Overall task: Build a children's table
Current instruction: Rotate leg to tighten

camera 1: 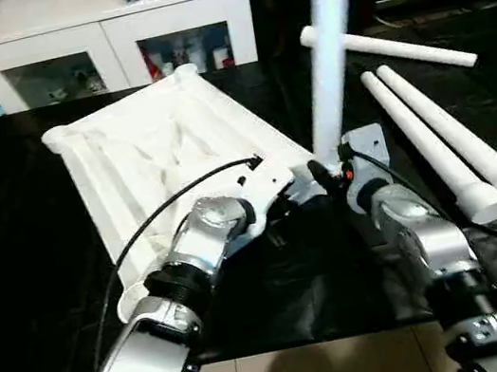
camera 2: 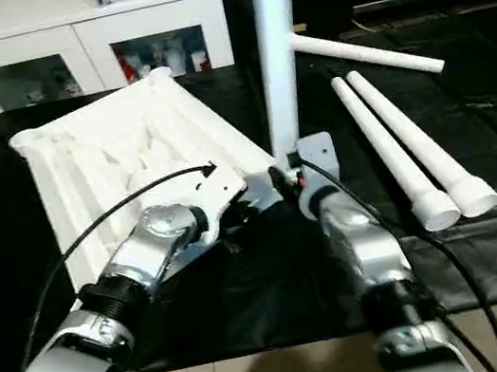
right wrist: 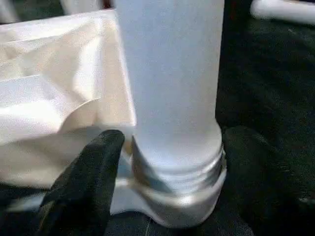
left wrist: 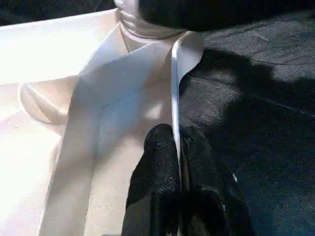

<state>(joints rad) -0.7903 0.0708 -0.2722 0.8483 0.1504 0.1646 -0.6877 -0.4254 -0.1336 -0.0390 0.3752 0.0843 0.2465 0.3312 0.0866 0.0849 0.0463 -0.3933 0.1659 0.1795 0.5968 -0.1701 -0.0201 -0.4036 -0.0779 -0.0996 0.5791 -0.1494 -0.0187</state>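
Left wrist view: left tool (left wrist: pixel 179 162) pinching tabletop rim (left wrist: pixel 174 88); right wrist view: right tool (right wrist: pixel 167 162) spread around upright leg (right wrist: pixel 170 83).

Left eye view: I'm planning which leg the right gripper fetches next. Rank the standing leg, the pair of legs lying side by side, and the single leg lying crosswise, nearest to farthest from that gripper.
1. Standing leg, right at the right gripper, in the tabletop's near corner.
2. Pair of legs, lying to its right.
3. Crosswise leg, farther back on the black cloth.
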